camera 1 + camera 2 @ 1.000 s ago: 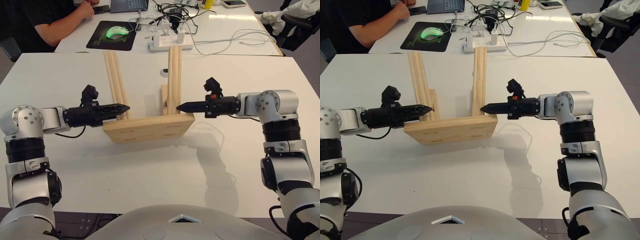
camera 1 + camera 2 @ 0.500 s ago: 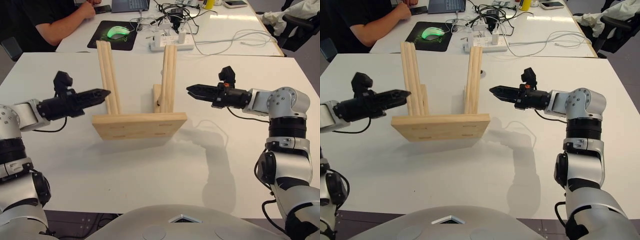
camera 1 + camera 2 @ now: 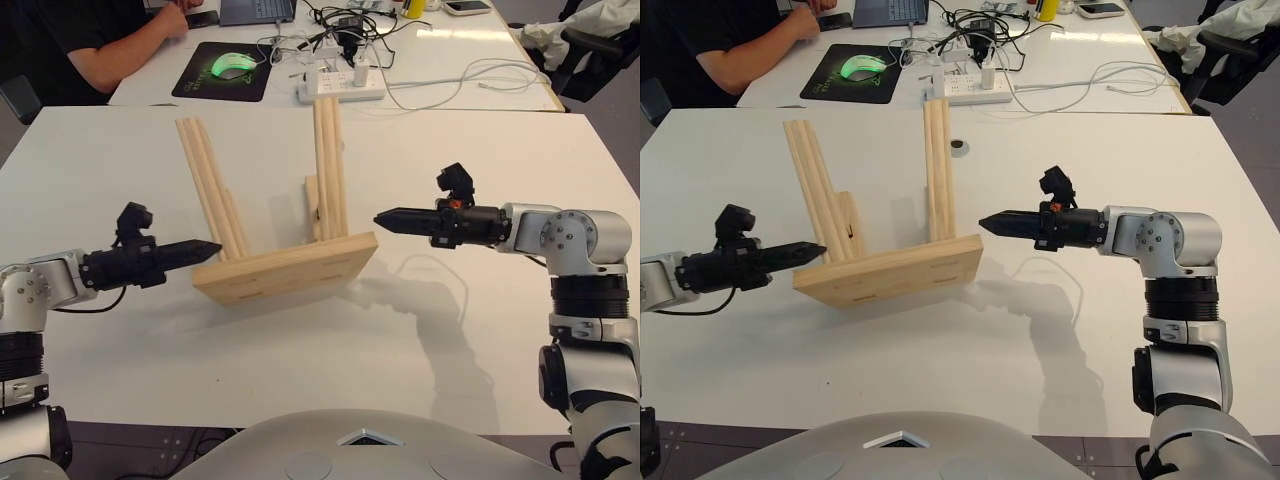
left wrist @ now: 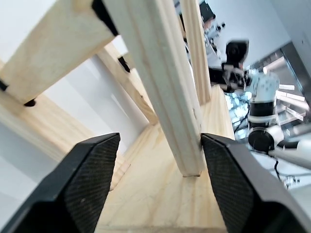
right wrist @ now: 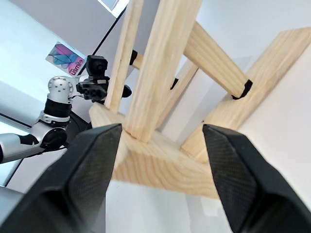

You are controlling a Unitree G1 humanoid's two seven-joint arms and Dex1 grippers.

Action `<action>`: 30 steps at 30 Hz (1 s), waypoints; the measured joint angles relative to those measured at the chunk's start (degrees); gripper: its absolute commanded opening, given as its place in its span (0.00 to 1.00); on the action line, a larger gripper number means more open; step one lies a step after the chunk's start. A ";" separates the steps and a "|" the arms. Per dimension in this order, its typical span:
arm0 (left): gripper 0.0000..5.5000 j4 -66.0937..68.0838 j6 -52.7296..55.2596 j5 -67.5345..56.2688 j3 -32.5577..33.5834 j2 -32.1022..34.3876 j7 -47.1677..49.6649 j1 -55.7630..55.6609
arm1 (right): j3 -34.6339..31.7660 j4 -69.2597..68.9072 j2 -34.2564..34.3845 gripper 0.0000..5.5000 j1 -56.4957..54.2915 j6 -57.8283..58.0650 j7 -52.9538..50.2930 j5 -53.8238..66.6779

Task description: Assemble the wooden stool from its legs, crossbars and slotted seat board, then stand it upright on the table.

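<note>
Since both grippers have their fingers spread and aren't clamped on anything, the stool (image 3: 285, 268) is just sitting loose between them. The left gripper (image 3: 205, 248) is just beside one end of the seat board (image 3: 890, 272), and the right gripper (image 3: 385, 216) is near the other end. The stool sits mid-tabletop (image 3: 330, 370), assembled by the look of it but not upright, with the board towards the near edge and the legs (image 3: 210, 195) running to the far edge, all a bit skewed. My worry is an uneven squeeze. One side touching first could spin or tip it, or lever a crossbar (image 5: 214, 58) out of its joint.
</note>
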 measured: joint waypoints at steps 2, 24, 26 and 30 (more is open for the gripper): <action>0.56 0.83 0.80 -1.01 2.56 0.00 0.26 0.28 | 0.01 0.25 -0.43 0.56 0.36 -1.35 0.55 -0.01; 0.56 -3.72 -53.98 27.33 0.36 7.26 -18.14 19.16 | 7.84 5.03 -3.83 0.56 11.25 -41.71 12.48 -16.84; 0.56 -6.25 -59.57 31.45 -2.83 4.88 -15.62 20.06 | 9.81 5.93 -3.75 0.56 11.11 -43.79 13.43 -18.65; 0.56 -6.81 -65.92 36.12 -6.40 3.38 -12.13 19.92 | 12.22 6.37 -2.89 0.56 11.08 -50.54 13.96 -22.58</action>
